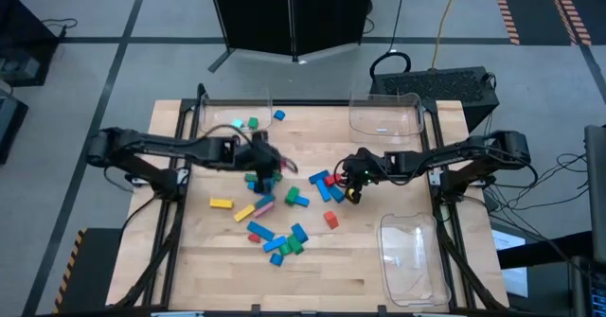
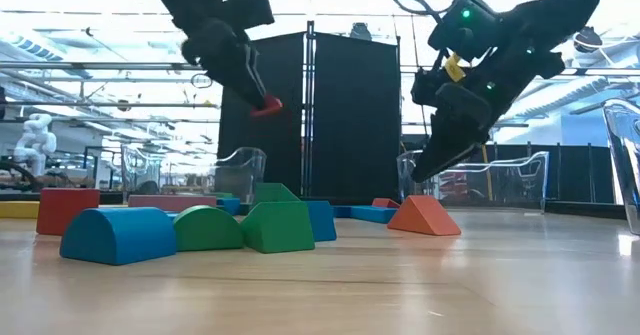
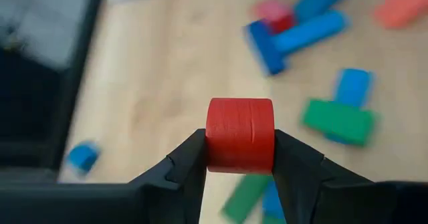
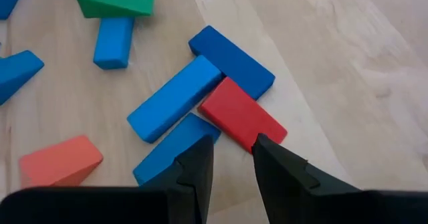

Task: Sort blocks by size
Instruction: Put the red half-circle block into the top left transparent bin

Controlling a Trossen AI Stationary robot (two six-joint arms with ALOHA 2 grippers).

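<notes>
I can't see my left gripper [image 1: 269,170] fingertips from overhead, the arm body covers them and whatever sits under it. In the left wrist view the red block [image 3: 240,136] between the fingers hides part of a green block [image 3: 245,196] just beyond it, which is also cut at the frame edge. Blocks past that are blurred; I can't tell their exact shapes.

In the right wrist view my right gripper [image 4: 232,158] covers the near end of a blue bar [image 4: 175,148], and a red flat block [image 4: 242,114] has one corner behind a fingertip. From overhead, the cluster beside that gripper is too small to separate block by block.
</notes>
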